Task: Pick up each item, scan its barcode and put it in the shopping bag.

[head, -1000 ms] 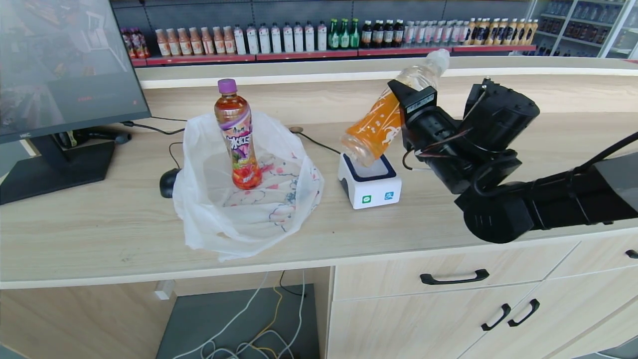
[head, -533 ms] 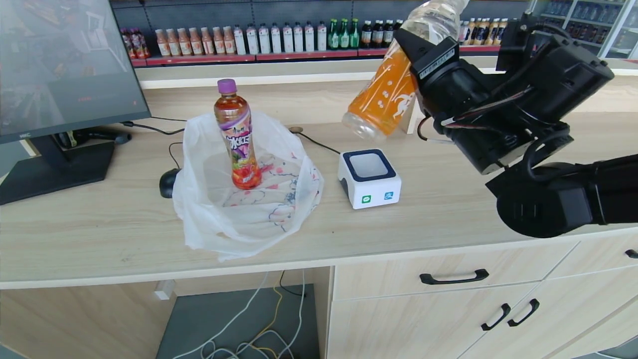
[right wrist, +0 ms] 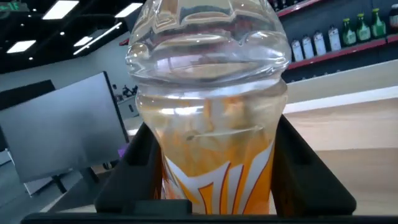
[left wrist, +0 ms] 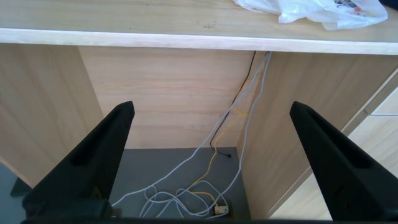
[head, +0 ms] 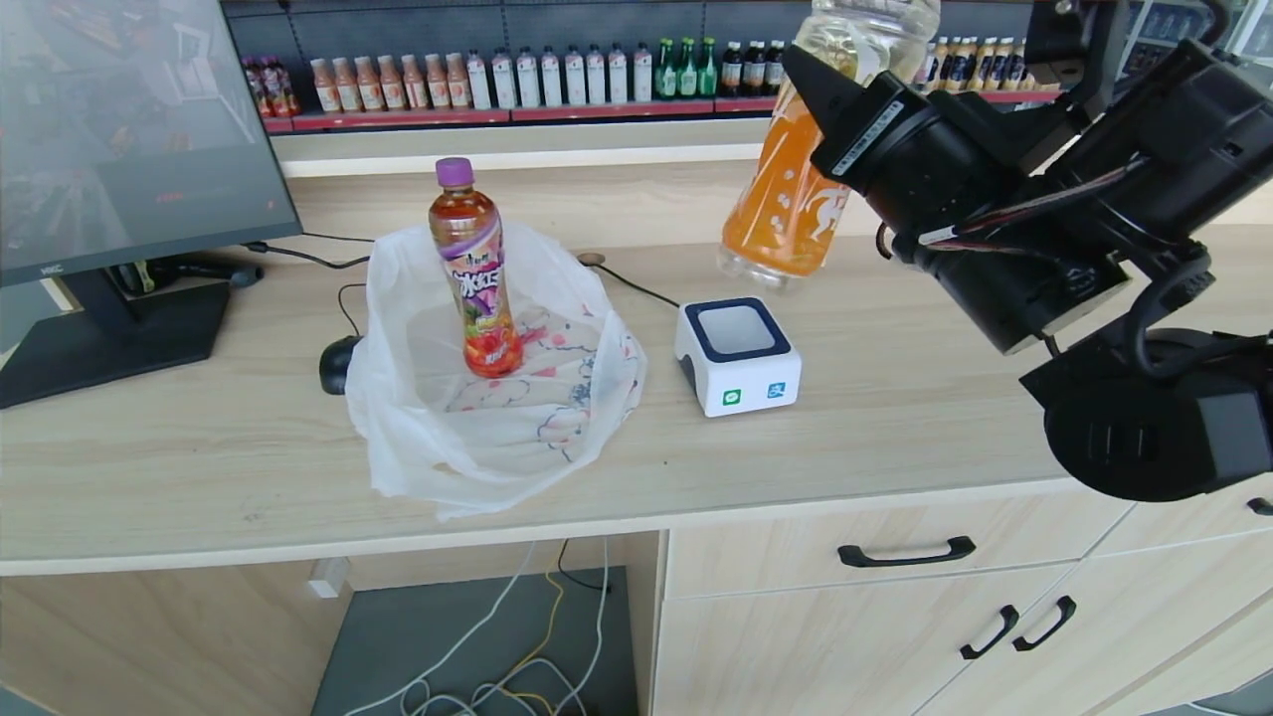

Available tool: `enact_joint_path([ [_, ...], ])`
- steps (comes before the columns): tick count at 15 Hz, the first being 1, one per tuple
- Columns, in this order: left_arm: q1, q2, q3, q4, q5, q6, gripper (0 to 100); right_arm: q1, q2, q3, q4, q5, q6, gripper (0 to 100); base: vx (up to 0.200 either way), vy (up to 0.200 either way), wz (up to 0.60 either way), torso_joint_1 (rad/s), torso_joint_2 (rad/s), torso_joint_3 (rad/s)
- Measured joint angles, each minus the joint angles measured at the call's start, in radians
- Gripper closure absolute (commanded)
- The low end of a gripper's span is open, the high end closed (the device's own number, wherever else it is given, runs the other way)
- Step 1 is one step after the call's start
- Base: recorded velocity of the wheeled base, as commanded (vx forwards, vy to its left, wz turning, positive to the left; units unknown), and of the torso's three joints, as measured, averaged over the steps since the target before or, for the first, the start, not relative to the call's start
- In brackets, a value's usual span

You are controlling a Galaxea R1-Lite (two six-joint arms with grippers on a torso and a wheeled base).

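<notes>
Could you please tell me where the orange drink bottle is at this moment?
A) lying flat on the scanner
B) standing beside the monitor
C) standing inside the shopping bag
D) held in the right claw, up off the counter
D: the right claw grips the orange bottle in the air, clear of the counter and the scanner; it is the purple-capped bottle that stands in the shopping bag.

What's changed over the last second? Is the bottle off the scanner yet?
Yes. The right end effector, shut on the orange bottle throughout, raised it clear of the scanner and swung it from a steep tilt to nearly upright, bottom down. Nothing was taken hold of or let go. The bag, the purple-capped bottle standing in it and the scanner stayed put.
</notes>
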Motion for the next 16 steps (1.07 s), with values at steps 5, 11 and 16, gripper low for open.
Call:
enact_joint_path([
  [5, 0.0, 0.0, 0.0, 0.0, 0.0, 0.0, 0, 0.002, -0.001, 0.111, -0.073, -0.009, -0.29, 100, 0.0, 0.0, 0.0, 0.0, 0.0, 0.0],
  [11, 0.0, 0.0, 0.0, 0.0, 0.0, 0.001, 0, 0.0, 0.0, 0.352, -0.337, -0.012, -0.38, 100, 0.0, 0.0, 0.0, 0.0, 0.0, 0.0],
  [16, 0.0, 0.0, 0.0, 0.0, -0.001, 0.001, 0, -0.015, 0.012, 0.375, -0.372, -0.035, -0.359, 100, 0.0, 0.0, 0.0, 0.0, 0.0, 0.0],
])
